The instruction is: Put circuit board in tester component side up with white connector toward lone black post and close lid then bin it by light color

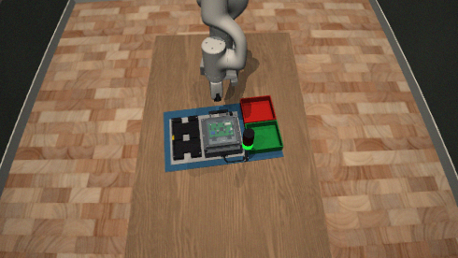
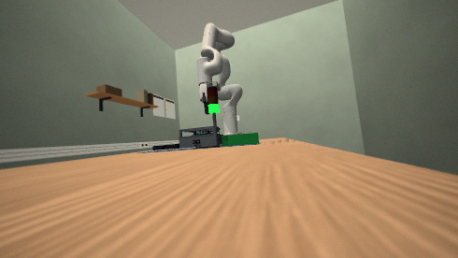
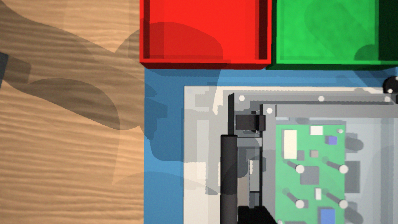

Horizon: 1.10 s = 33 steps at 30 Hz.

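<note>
The grey tester (image 1: pixel 221 134) stands on a blue mat (image 1: pixel 215 140). The green circuit board (image 1: pixel 221 130) lies flat inside it, under the lowered see-through lid. In the wrist view the board (image 3: pixel 310 170) has its white connector (image 3: pixel 290 142) toward the bins. The signal light (image 1: pixel 248 146) glows green, also in the exterior view (image 2: pixel 213 108). A small black tab (image 3: pixel 248 122) sits on the tester's edge. My gripper (image 1: pixel 216 97) is shut and empty, hovering above the tester's far edge; its dark fingers show just beside the tab.
A red bin (image 1: pixel 256 108) and a green bin (image 1: pixel 264 136) stand side by side right of the tester, both empty. A black tray (image 1: pixel 186 136) lies left of it. A lone black post (image 3: pixel 391 86) stands near the green bin.
</note>
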### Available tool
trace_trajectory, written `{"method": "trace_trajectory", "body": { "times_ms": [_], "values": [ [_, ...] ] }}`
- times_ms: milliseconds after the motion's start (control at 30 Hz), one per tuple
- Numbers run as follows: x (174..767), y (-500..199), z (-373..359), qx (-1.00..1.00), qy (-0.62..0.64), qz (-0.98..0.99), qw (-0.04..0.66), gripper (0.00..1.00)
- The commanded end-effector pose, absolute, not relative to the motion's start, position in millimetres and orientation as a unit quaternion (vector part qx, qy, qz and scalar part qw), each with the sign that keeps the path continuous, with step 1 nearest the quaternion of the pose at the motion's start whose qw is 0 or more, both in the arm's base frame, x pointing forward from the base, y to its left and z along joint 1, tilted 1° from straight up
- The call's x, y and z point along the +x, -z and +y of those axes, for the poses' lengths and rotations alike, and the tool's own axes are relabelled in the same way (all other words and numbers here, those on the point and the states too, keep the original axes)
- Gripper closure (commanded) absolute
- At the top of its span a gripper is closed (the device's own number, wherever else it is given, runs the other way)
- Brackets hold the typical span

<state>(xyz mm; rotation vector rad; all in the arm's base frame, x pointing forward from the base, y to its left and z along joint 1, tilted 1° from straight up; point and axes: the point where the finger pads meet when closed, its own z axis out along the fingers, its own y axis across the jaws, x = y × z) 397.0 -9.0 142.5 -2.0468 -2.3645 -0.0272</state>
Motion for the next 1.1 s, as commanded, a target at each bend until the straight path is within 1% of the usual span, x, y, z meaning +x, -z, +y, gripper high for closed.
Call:
{"method": "trace_trajectory", "body": {
  "times_ms": [0, 333, 733, 1067],
  "values": [
    [397.8, -143.1, -9.0, -0.656, 0.009, -0.754, 0.006, 1.00],
    [397.8, -143.1, -9.0, -0.685, 0.009, -0.728, 0.007, 1.00],
    [397.8, -143.1, -9.0, -0.777, 0.008, -0.630, 0.008, 1.00],
    [397.8, -143.1, -9.0, -0.878, 0.006, -0.479, 0.009, 1.00]
  ]
}}
